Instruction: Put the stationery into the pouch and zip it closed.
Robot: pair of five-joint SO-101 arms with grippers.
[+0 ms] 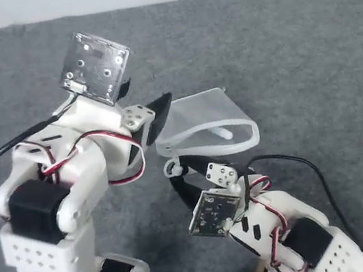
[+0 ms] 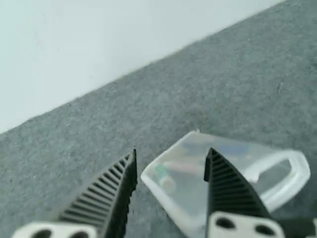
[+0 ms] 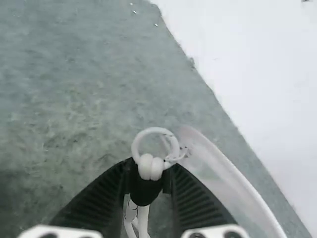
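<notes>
Pouch (image 1: 195,113) translucent glossy plastic; table covering (image 1: 304,40) matt grey cloth (felt-like, rough).

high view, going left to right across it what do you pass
left arm → pouch → right arm; the right hand, shut on the zip pull, overlaps the pouch's left end, so it has no clear place in the order

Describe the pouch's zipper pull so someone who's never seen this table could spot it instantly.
On the grey table, a translucent pouch lies in front of the two arms. At the corner of its open mouth sits the zipper pull, pinched by the right gripper: a small white ring with beads, the only loop there.
</notes>
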